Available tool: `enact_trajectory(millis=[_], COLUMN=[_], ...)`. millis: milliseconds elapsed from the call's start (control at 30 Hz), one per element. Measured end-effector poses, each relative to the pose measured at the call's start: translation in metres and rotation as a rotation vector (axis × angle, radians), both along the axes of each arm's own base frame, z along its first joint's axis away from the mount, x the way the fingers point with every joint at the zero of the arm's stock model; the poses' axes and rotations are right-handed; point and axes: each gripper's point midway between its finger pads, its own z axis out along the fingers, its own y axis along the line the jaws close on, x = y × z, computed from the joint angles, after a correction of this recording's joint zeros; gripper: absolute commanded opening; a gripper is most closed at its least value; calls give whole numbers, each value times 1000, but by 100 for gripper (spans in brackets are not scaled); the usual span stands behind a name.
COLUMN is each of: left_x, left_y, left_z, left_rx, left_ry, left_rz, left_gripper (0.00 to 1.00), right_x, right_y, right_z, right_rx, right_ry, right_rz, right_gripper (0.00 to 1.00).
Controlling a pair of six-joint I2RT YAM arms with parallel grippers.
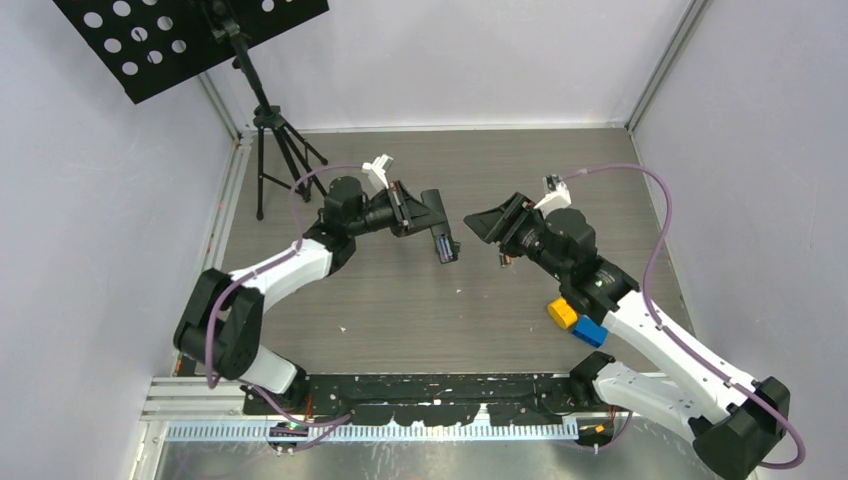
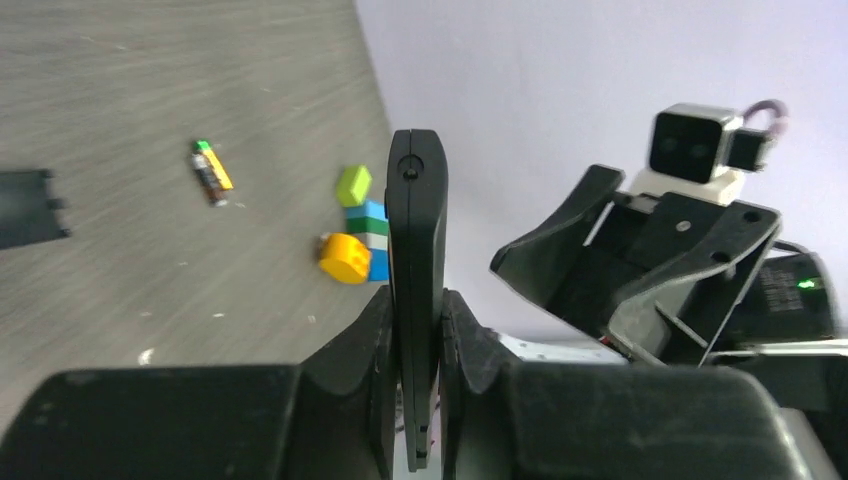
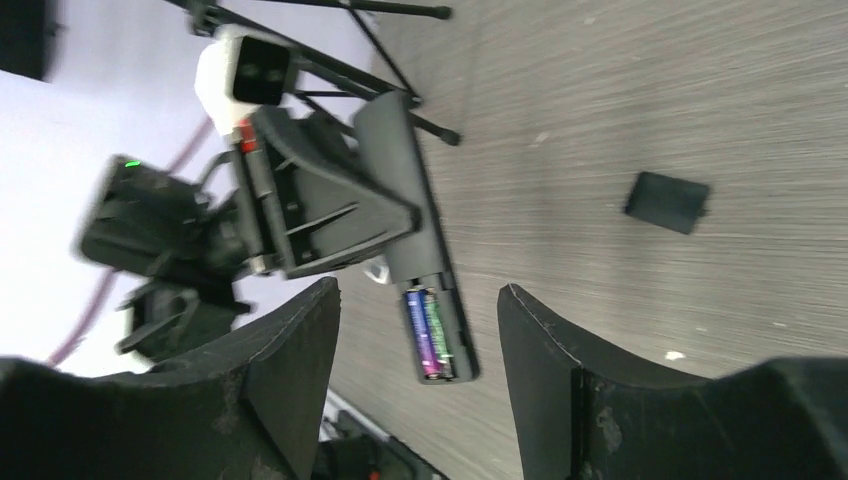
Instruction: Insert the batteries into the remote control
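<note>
Under your arms lies the grey wood-grain counter point(image 1: 400, 310), matte and finely streaked. At its far left corner stands a black perforated metal music stand point(image 1: 180, 40) on a thin tripod.

Your left fingers point(image 2: 365, 340) are pinched narrow on the slim black plastic remote control point(image 2: 417, 220), holding it off the counter and edge-on to the left wrist camera. Your right fingers point(image 3: 290, 360) stand wide apart and hold nothing, facing the remote's open back.

A flat black rectangular battery cover point(image 3: 668, 202) lies alone on the counter. Chunky plastic toy blocks point(image 2: 345, 257), yellow, green and blue, sit in a loose cluster.

Two glossy cylindrical cells, purple-blue and dark green point(image 3: 432, 335), lie side by side in the remote's compartment. Two cylindrical cells point(image 2: 212, 175), one yellow and green, one dark, lie on the counter near the blocks.
</note>
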Motion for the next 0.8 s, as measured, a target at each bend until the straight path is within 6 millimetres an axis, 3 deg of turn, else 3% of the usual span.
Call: enact_trajectory(millis=[100,200,300,367,467,533,633,800], left_x=[-1,-3,-4,-8,-12,-12,-6,4], left_y=[13,29,44,54,65,71,75,74], left_z=[-6,-26,-68,-106,-153,-174,-186,-191], left_rx=[73,133,190,240,310,343,370,383], left_ry=[-33,-22,54,140,243,285,288,260], left_rz=[55,142,228,279,343,382,444,528], left_gripper=[0,0,0,0,0,0,4,19], right_x=[8,19,26,25,21,20,21,26], right_y=[-2,5,14,17,18,18,20,27], right_z=[-10,-34,-70,-99,-132,-151,-168,-178], right_rx=[-112,-227,-315,-372,-440,-477,-517,-530], right_ry=[24,92,185,256,336,383,431,466], right_rz=[-8,19,64,91,124,135,144,142], right_gripper=[61,61,61,60,52,48,44,42])
